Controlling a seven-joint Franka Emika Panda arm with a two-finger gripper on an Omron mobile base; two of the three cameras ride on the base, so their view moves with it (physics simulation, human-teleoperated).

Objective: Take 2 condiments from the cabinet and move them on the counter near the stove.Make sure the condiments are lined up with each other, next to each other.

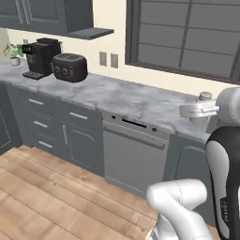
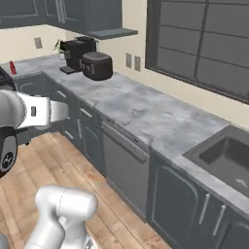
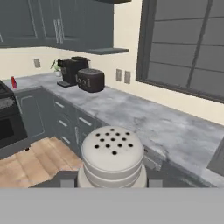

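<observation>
- My jaws are closed on the pale jar (image 3: 113,159); in the hand view its perforated light lid sits low in the middle of the frame, between my two dark finger tips.
- In the left base view the same jar shows at the right edge, its lid just above my white hand, over the marble counter (image 1: 126,96).
- The red squeeze bottle (image 3: 14,82) stands on the counter at the left edge of the hand view, just beside the black stove (image 3: 8,120) in the lower left.
- In the right base view that bottle sits in the upper left, near the counter's corner.
- The dark coffee machine (image 3: 70,71) and the toaster (image 3: 90,80) stand side by side on the counter, upper left of centre.
- The dark grey wall cabinet (image 3: 57,22) hangs across the upper left.
</observation>
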